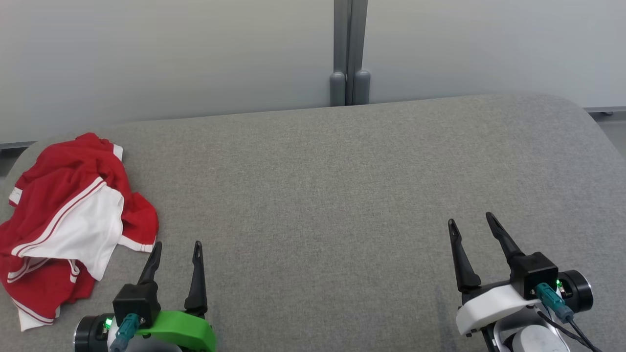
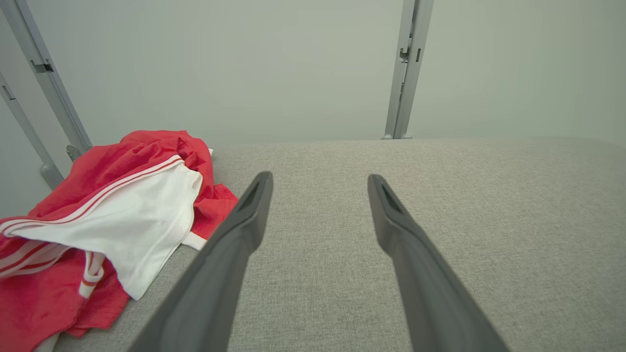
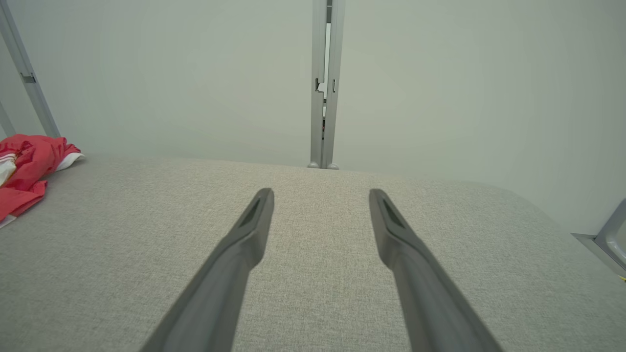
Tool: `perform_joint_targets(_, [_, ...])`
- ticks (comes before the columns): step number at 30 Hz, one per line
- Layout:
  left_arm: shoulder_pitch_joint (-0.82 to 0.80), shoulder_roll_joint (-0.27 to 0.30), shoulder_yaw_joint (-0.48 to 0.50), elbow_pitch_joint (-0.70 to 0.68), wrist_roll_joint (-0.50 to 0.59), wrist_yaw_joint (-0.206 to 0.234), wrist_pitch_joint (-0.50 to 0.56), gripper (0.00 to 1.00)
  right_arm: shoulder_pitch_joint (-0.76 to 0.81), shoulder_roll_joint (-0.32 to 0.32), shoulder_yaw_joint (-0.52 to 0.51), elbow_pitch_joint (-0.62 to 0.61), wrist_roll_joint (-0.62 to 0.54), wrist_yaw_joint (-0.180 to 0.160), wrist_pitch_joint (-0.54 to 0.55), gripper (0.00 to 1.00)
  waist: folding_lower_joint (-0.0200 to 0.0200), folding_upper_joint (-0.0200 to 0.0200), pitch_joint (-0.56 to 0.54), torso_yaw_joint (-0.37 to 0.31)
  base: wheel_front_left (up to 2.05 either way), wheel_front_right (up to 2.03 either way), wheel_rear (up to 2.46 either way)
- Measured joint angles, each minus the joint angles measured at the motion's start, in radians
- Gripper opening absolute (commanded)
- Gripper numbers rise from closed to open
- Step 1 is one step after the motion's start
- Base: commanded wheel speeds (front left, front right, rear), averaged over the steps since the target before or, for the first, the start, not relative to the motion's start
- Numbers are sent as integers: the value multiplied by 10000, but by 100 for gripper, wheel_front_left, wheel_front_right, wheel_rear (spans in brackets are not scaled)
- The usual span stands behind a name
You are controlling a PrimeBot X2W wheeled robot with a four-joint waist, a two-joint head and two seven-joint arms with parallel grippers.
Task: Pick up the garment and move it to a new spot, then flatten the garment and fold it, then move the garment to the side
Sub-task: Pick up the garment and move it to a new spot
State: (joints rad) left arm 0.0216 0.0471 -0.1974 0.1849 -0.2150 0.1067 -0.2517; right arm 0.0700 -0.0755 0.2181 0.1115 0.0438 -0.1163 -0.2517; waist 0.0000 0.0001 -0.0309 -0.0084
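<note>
A crumpled red garment [image 1: 68, 220] with white panels and stripes lies heaped at the left edge of the grey padded table [image 1: 342, 195]. My left gripper [image 1: 177, 247] stands open at the lower left, its fingertips just right of the heap and not touching it. In the left wrist view the garment [image 2: 107, 225] sits left of the left gripper [image 2: 320, 181], nothing between the fingers. My right gripper [image 1: 470, 220] stands open at the lower right over bare fabric, far from the garment. The right wrist view has the right gripper [image 3: 321, 194] open and the garment [image 3: 27, 166] at the far left.
A pale wall runs behind the table, with a grey vertical post [image 1: 349, 54] at its middle. The table's far right corner [image 1: 572, 105] is rounded, and floor shows beyond it. Slanted grey rails [image 2: 44, 83] rise behind the garment in the left wrist view.
</note>
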Motion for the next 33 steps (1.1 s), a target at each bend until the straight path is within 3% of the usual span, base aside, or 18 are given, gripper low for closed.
perform_joint_targets(19, [-30,-6,8,25,33,-8,0,100,22,-40,-336,-153,23,0,0,100,0,0,24,699,0,0,0])
perform_joint_targets(33, [-66,-6,169,-21,98,-8,0,100,213,-46,-336,-265,40,13,0,100,0,0,-17,2086,0,0,0])
